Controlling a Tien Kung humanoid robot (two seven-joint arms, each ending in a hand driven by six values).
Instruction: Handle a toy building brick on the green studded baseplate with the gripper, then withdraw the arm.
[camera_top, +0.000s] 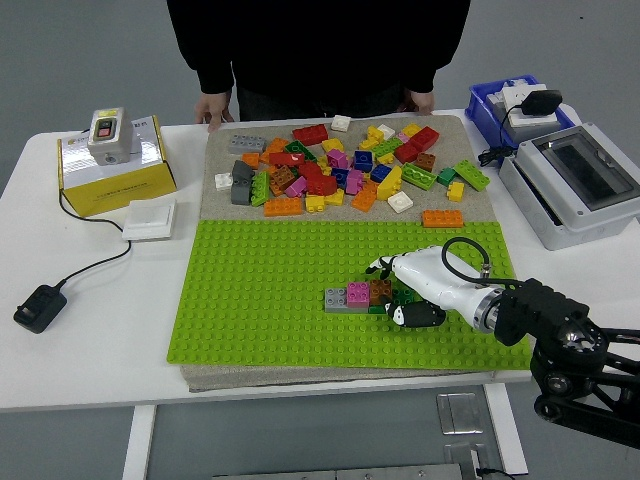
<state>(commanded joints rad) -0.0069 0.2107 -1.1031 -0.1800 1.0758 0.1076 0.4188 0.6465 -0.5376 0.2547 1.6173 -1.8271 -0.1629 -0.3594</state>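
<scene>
On the green baseplate (270, 290), a brown brick (381, 291) sits right of a pink brick (358, 293). The right robot hand (402, 290) curls around the brown brick. It looks light, rigid and smooth; pinching its side walls seems best.

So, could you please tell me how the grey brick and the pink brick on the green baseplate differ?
The grey brick sits at the left end of the short row on the green baseplate, farthest from the right hand; the pink brick sits between the grey brick and the hand. The grey brick looks low and flat; the pink brick seems to stand slightly higher. Both are studded and touch side by side.
</scene>
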